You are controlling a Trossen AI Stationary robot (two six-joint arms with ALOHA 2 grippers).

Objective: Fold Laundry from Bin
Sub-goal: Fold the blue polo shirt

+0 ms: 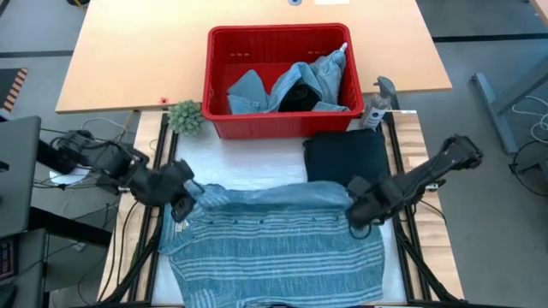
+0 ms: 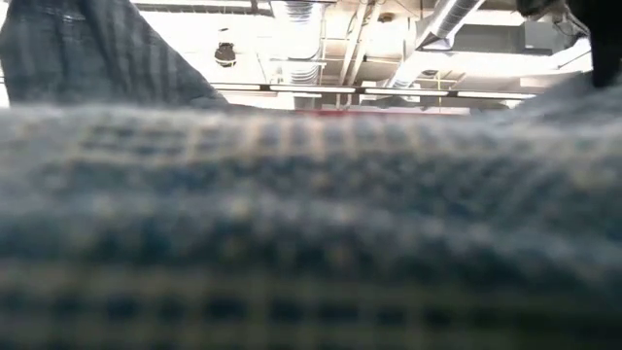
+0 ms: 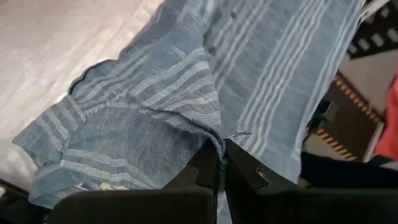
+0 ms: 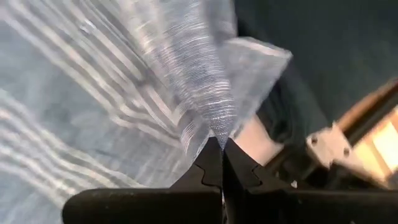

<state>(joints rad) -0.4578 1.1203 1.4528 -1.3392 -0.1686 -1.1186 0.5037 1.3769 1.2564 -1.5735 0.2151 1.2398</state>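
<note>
While the blue-grey striped cloth (image 1: 274, 244) lay spread across the near part of the table (image 1: 128, 51), both arms held its far edge. At the cloth's left corner, the left gripper (image 1: 190, 195) was clenched on a pinch of the fabric, and the right gripper (image 1: 358, 214) was clamped on the right corner. Beyond the cloth sat a folded dark garment (image 1: 347, 158), just in front of the red bin (image 1: 278, 38), which held light blue denim pieces (image 1: 321, 77) and a black one. A small green plant (image 1: 185, 118) stood beside the bin's left corner
</note>
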